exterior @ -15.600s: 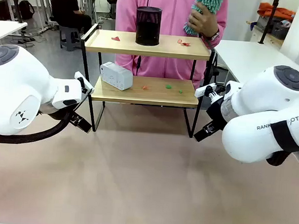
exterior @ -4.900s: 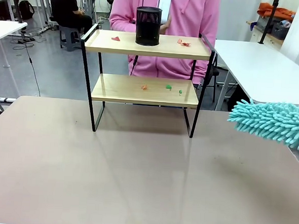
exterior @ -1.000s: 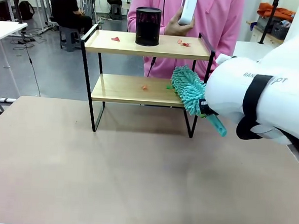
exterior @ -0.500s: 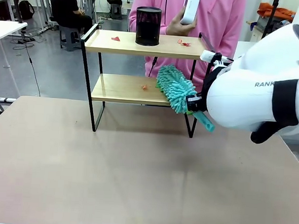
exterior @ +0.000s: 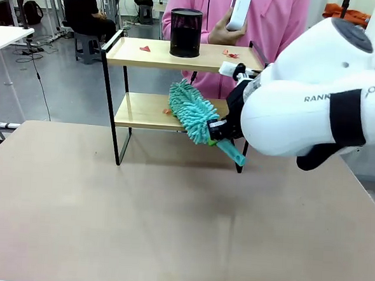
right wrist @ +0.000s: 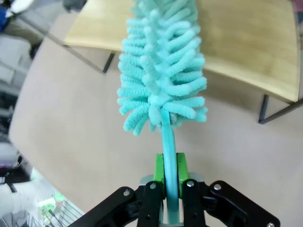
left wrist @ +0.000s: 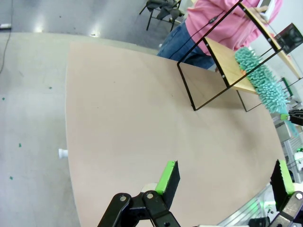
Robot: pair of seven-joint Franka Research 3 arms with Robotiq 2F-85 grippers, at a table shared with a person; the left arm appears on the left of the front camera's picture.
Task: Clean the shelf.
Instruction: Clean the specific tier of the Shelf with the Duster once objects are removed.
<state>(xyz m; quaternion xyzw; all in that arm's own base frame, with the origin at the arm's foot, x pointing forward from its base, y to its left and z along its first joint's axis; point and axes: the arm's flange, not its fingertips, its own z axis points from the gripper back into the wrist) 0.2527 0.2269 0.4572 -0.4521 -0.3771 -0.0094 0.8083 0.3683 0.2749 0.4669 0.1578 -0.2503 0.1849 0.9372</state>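
The near half of the tabletop [exterior: 137,226] is all yours, open from left edge to right. At the shelf [exterior: 179,63] it's tighter: the teal duster [exterior: 192,112] is held by the right gripper across the middle of the lower board and the right arm [exterior: 304,103] covers its right end. The left end is open. Up top, a black mesh cup [exterior: 185,32] stands mid-board, with the person [exterior: 271,18] close behind.

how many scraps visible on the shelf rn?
3 scraps: red left of the black mesh cup, red right of it, one on the lower board beside the duster, which may hide more.
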